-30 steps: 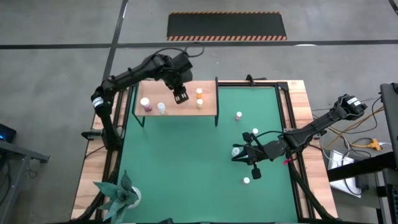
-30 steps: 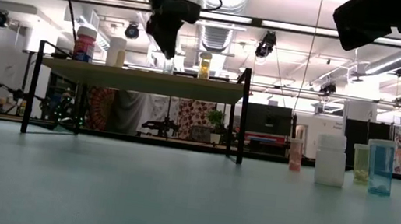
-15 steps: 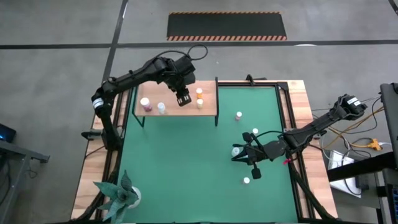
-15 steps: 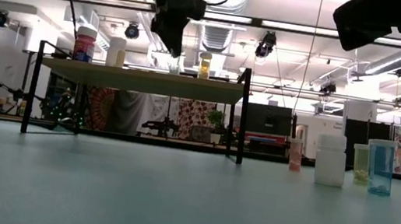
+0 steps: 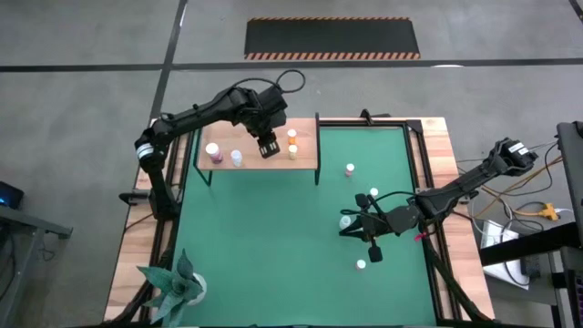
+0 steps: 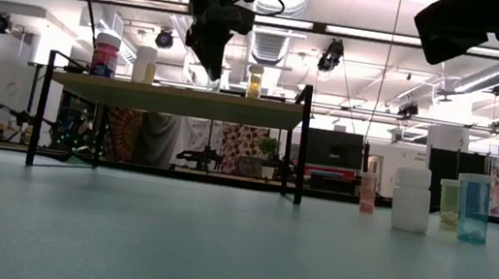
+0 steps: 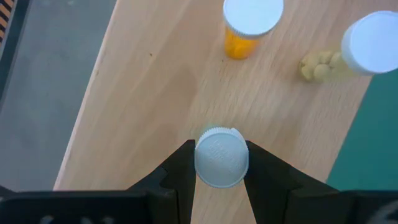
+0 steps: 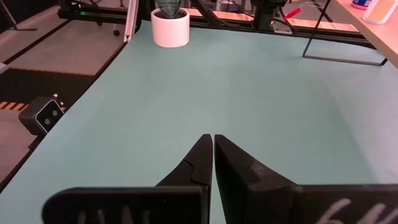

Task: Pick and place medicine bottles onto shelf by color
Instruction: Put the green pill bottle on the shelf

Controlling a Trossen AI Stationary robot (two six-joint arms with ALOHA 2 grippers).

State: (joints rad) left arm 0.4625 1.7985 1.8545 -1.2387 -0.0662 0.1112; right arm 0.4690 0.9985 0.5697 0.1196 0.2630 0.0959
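Note:
The shelf (image 5: 258, 157) is a light-wood board on black posts at the mat's far left. My left gripper (image 5: 269, 146) hovers above it, part open around a white-capped bottle (image 7: 221, 157) whose body the cap hides. A pink bottle (image 5: 212, 152), a pale one (image 5: 237, 158), an orange one (image 5: 291, 135) and a yellow one (image 5: 293, 152) stand on the board. More bottles stand on the mat: pink (image 5: 350, 169), white-capped ones (image 5: 374, 193) (image 5: 362, 265). My right gripper (image 8: 213, 149) waits shut, high over the mat's right half (image 5: 357, 228). My left gripper has the bottle's white cap (image 7: 221, 177) between its two fingers (image 7: 180, 163), coming from above and pointing down. The bottle is upright over the shelf board (image 7: 155, 112). Whether its base rests on the board I cannot tell.
A paper plant in a white pot (image 5: 178, 287) sits at the mat's near left corner. In the low view, several bottles (image 6: 411, 199) stand in a row at the right. Black shelf posts (image 6: 304, 142) rise at the board's corners. The green mat's middle (image 5: 273, 237) is bare.
My left gripper has barely moved over the shelf, staying part open around the bottle.

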